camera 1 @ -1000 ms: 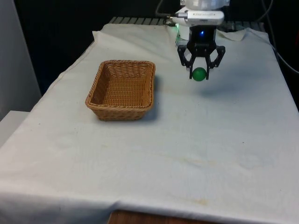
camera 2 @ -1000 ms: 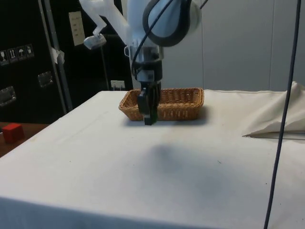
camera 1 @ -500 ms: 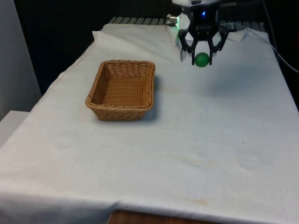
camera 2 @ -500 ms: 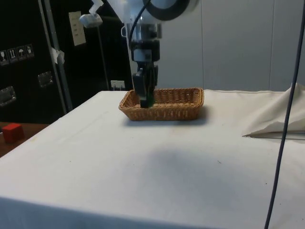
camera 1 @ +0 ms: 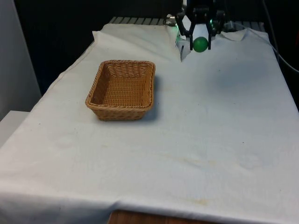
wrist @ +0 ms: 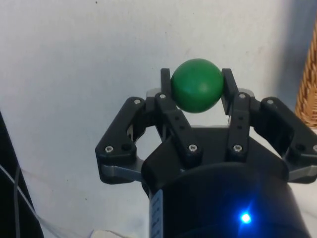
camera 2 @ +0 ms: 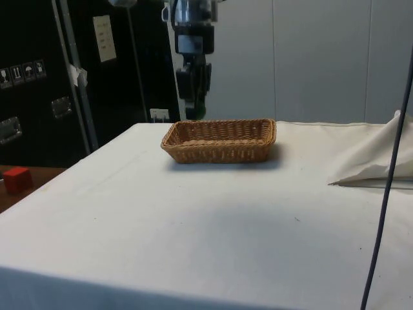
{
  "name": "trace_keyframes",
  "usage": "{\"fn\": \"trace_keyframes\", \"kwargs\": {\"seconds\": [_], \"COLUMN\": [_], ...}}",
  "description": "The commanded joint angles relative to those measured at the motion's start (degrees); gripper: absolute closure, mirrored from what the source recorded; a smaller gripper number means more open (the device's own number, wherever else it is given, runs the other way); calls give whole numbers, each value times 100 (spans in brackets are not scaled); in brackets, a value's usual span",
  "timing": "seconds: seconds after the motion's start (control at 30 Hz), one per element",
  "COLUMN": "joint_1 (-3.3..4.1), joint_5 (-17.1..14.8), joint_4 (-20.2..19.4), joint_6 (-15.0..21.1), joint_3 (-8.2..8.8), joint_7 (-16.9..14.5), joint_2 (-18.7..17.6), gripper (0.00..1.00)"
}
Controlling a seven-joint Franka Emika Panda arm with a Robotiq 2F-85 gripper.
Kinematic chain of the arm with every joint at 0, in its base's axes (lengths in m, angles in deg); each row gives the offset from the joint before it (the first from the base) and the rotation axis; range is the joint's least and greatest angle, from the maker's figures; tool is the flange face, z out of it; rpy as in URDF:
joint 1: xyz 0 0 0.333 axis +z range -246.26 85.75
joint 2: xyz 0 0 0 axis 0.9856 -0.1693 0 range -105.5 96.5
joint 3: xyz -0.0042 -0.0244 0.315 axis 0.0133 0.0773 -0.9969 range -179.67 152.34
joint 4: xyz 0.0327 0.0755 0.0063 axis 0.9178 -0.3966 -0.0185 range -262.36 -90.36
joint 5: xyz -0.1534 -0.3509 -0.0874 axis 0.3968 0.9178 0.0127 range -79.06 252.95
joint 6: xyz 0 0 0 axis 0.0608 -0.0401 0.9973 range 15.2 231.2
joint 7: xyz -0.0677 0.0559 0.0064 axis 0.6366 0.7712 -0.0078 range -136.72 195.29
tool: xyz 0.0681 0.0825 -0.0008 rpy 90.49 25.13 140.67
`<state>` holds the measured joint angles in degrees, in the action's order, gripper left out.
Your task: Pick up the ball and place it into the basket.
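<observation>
A green ball (camera 1: 200, 44) is clamped between the two black fingers of my gripper (camera 1: 200, 43), high above the white cloth toward the far end of the table. In the wrist view the ball (wrist: 196, 85) sits squarely between the fingertips of the gripper (wrist: 197, 89). The woven wicker basket (camera 1: 121, 89) rests on the cloth to the front view's left of the gripper and nearer the camera; its inside holds nothing. In the side view the gripper (camera 2: 193, 106) hangs above and in front of the basket (camera 2: 220, 139).
A folded-up part of the white cloth (camera 2: 374, 158) lies on the table in the side view. A red block (camera 2: 16, 179) stands off the table by the dark cabinets. A cable (camera 2: 387, 161) hangs down near the side camera.
The gripper has risen steadily with the green ball held in it, from about basket height to well above it. The basket has not moved.
</observation>
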<state>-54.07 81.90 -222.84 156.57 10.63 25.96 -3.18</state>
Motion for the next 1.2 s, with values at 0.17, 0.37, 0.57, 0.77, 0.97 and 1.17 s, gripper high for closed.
{"fn": "trace_keyframes", "kwargs": {"seconds": [0.17, 0.37, 0.57, 0.77, 0.97, 1.17], "joint_1": [-52, -63, -97, -103, -178, -218], "joint_5": [23, -92, -212, -229, -390, -533], "joint_4": [195, 384, 590, 739, 911, 1020], "joint_6": [-201, -195, -103, -57, -52, -34], "joint_3": [86, 155, 206, 298, 487, 596], "joint_7": [-63, -178, -286, -355, -688, -888], "joint_2": [0, -195, -510, -722, -842, -980], "gripper": [99, 99, 99, 99, 99, 99]}}
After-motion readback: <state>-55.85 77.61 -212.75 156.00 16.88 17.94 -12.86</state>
